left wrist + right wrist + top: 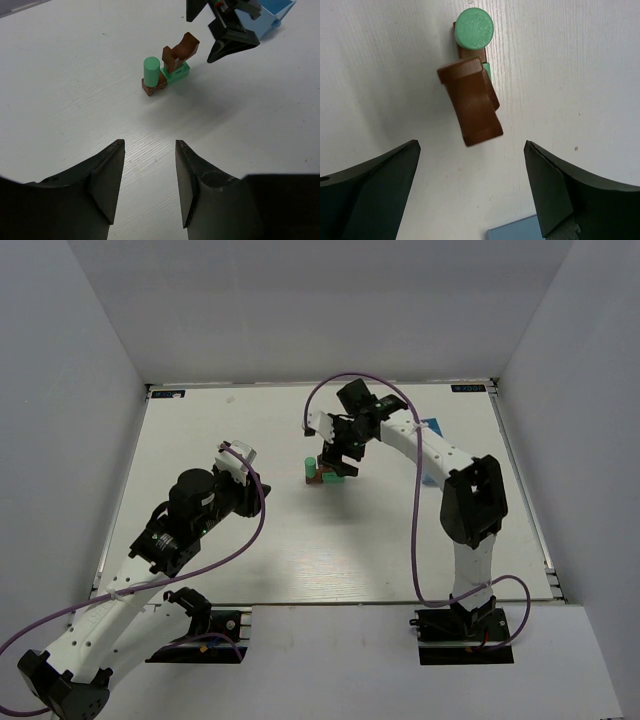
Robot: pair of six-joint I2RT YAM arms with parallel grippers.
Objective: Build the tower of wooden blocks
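Observation:
The tower (321,472) stands mid-table, a small cluster of wood blocks. In the left wrist view a green cylinder (151,70) stands upright on a brown base block (153,88). Beside it lies a flat green block (178,74), and a brown arch piece (182,49) sits tilted on top. From the right wrist the cylinder top (474,28) and the brown arch (472,102) show from above. My right gripper (472,150) hangs just above and beside the tower, open wide and holding nothing. My left gripper (150,145) is open and empty, well short of the tower.
A small blue open-topped box (272,14) sits to the right of the right gripper, its corner (515,232) showing under the right fingers. The right arm (440,455) reaches in from the right. White walls ring the table (400,540).

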